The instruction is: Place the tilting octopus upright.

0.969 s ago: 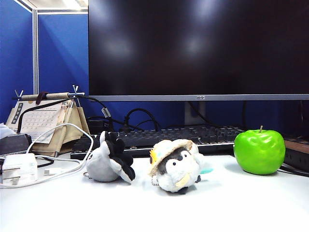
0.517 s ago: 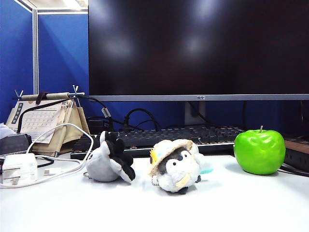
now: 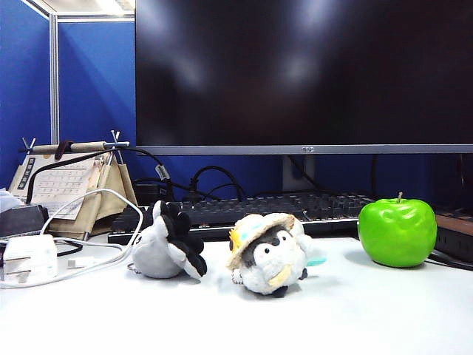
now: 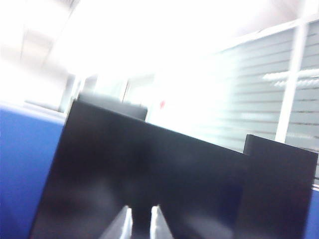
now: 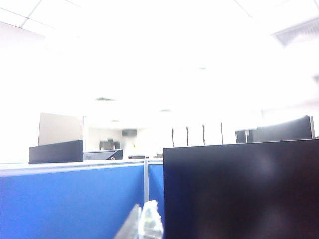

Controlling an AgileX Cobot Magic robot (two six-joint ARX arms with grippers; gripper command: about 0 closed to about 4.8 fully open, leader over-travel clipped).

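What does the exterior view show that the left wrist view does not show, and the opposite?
Only the exterior view shows the octopus lying tipped on the table, the penguin plush, the green apple and the keyboard. Only the left wrist view shows the left gripper, with a gap between its fingertips, and the bright office ceiling. Both show the black monitor and the blue partition.

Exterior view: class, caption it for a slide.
Grey octopus lies tipped beside hatted penguin; green apple right; no gripper in view.

White worktop [image 3: 355, 318], blue partition wall [image 3: 89, 81] behind it, large dark monitor [image 3: 303, 70] on a stand, bright ceiling lights overhead [image 5: 164, 55], office cubicles beyond
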